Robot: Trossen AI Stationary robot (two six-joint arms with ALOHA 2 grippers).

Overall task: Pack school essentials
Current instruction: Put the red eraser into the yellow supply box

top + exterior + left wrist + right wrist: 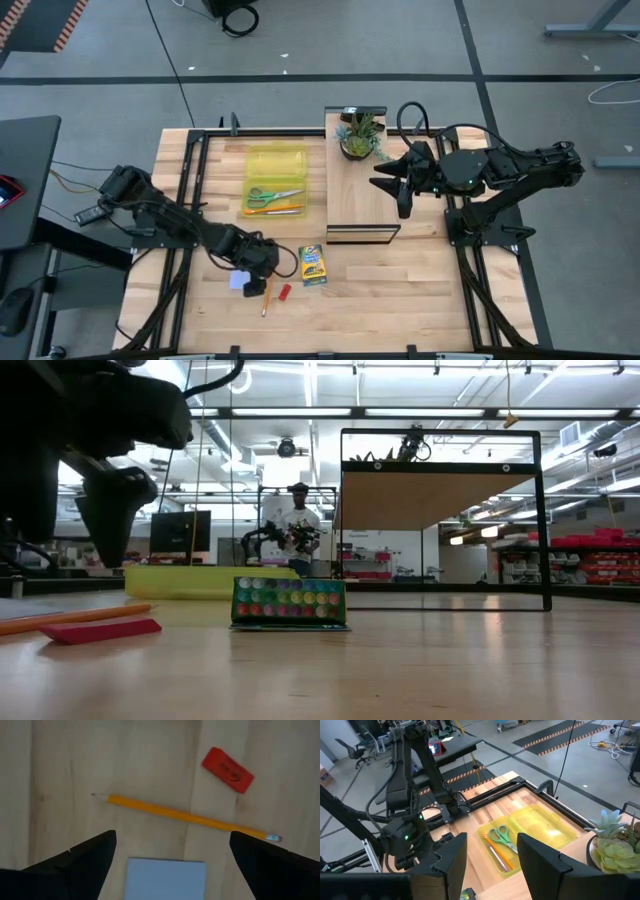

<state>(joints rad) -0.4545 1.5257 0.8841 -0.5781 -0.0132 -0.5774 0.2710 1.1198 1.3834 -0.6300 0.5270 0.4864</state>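
While the left gripper (167,862) hovers with its fingers spread wide and empty over the loose items at the table's near side, the likely step is picking up the thin orange pencil, which lies just ahead of the fingers. A thin pencil is hard to pinch from above, so lowering squarely and closing on its two long sides seems wise. Beside it lie a pale blue square notepad and a small red eraser-like block (227,769); its embossed marking is too faint to read. The green-and-yellow crayon box (313,266) sits nearby, its print illegible. Farther off, the translucent yellow plastic case (276,181) already contains the green-handled scissors (273,195) and another orange pencil (274,210). The right gripper (403,201), fingers parted and empty, waits above the light wooden board (362,190) by the potted green plant (359,133).
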